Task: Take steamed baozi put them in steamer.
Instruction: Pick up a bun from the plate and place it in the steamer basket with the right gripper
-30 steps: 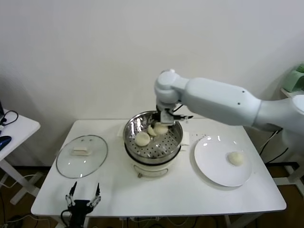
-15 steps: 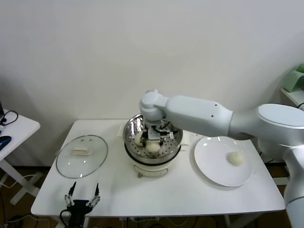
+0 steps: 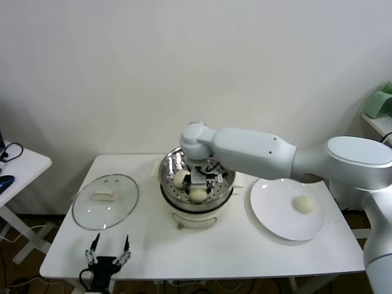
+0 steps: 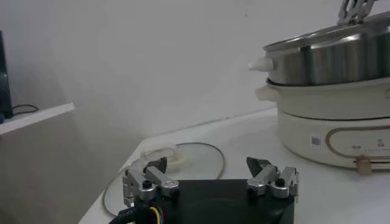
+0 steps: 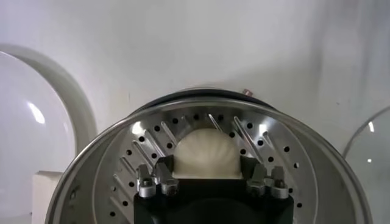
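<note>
Right jaws: clamped on a steamed baozi (image 5: 207,154), one finger (image 5: 159,176) on each flank of the bun, seen plainly in the right wrist view.
Right gripper (image 3: 202,181): down inside the steamer (image 3: 171,166), above the perforated tray (image 5: 286,176), arm reaching in from the robot's right across the pot's far rim.
Held baozi: low in the pot, near the tray; contact with the tray not clear.
Other baozi in steamer: one (image 3: 180,178) on the tray toward the left wall; a further pale bun (image 3: 197,194) at the near side just below the gripper, and whether this is the clamped one cannot be told from the head view.
Baozi on plate: one (image 3: 304,204) lying alone toward the right part of the white plate (image 3: 272,214), well apart from the pot.
Steamer: shiny steel pot on a white electric base (image 4: 329,137), mid-table, between lid and plate.
Glass lid (image 3: 105,200): flat on the table to the left of the steamer, handle up, not touching the base.
Left gripper (image 4: 211,181): parked low at the table's near left edge, jaws apart with nothing between them, lid just beyond it.
Table (image 3: 233,251): white, carrying steamer, plate and lid.
Side table (image 3: 21,164): white, at far left, separate from the work table.
</note>
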